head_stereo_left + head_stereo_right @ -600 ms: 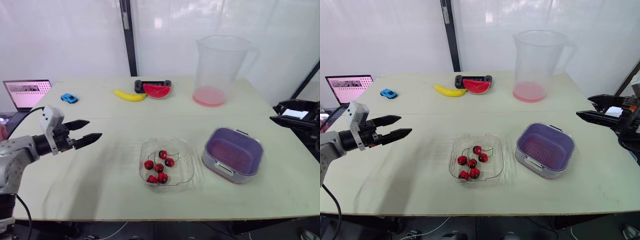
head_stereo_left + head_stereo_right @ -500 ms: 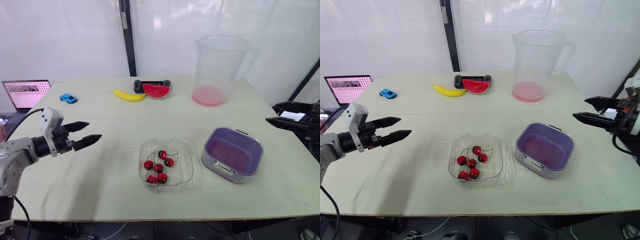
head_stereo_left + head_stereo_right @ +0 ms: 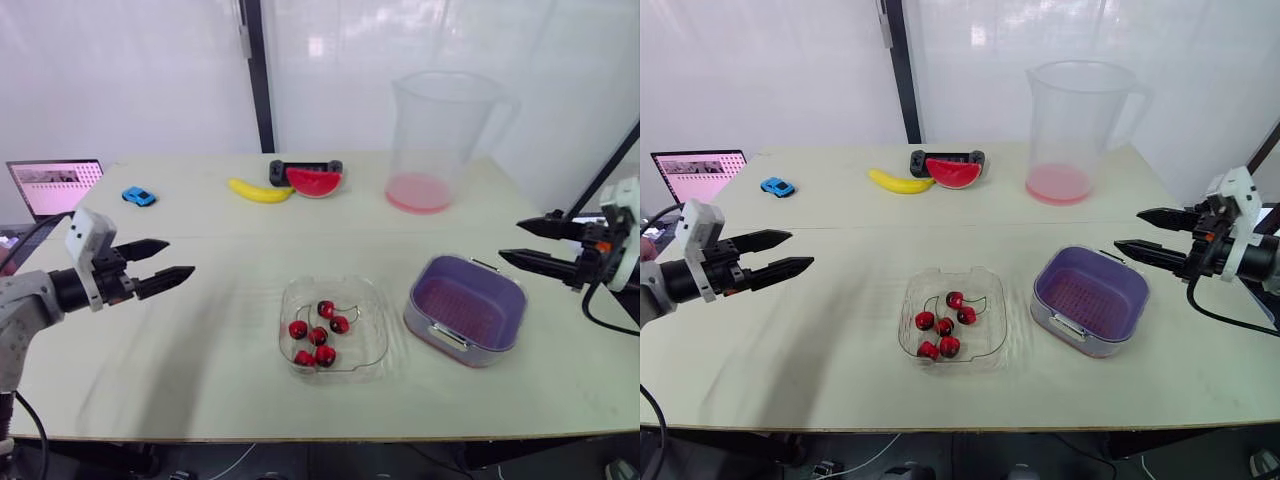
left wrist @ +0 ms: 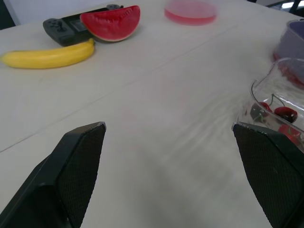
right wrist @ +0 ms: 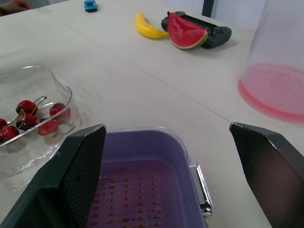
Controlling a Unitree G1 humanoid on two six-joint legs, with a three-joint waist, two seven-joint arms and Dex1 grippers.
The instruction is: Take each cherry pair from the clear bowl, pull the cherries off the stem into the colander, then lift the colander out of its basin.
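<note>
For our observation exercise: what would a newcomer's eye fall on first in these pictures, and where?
The red cherries in the clear bowl at the middle of the table stand out, with the purple colander just right of it. Behind towers a tall clear jug, pink at its bottom. The left gripper and right gripper hover open at either side.

The counter (image 3: 200, 330) looks smooth and matt. On it the bowl (image 3: 372, 300) is clear, glossy plastic with rippled walls, and the cherries (image 3: 318, 336) inside shine wetly. Right of the bowl, the colander (image 3: 465, 305) is dull purple plastic, finely perforated. Its basin (image 3: 412, 318) carries a bright metal handle (image 5: 202, 187). Behind the bowl stands a clear plastic jug (image 3: 440, 130).
</note>
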